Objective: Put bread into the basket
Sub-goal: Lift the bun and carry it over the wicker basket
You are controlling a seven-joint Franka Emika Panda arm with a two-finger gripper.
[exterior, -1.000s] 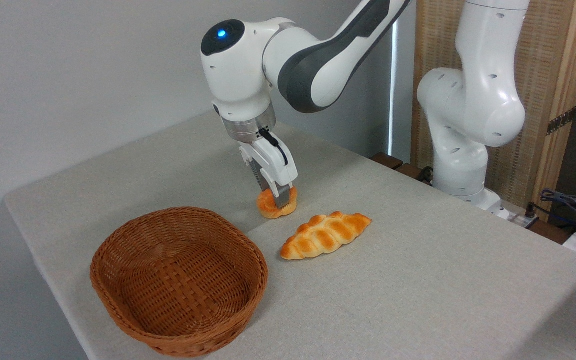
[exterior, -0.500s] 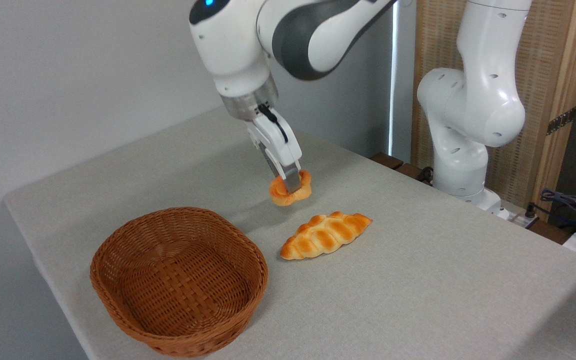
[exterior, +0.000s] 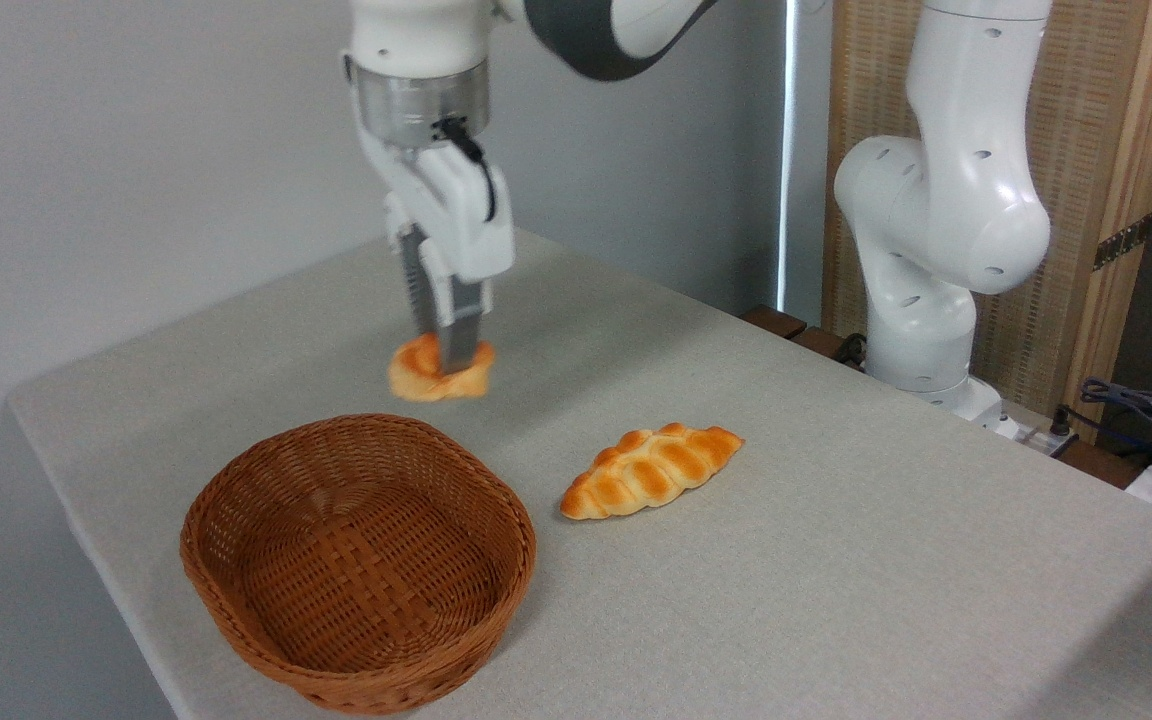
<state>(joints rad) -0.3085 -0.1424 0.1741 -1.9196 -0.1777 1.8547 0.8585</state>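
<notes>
My gripper (exterior: 443,350) is pointing straight down and clamping the bread (exterior: 439,371) between its two fingers; the small orange bun is hanging in the air, clear of the table (exterior: 836,560). It is hovering just behind the far rim of the basket (exterior: 357,560), which is sitting empty near the table's front left corner. To the right of the basket, the braided loaf (exterior: 652,469) is lying flat on the cloth, apart from both.
</notes>
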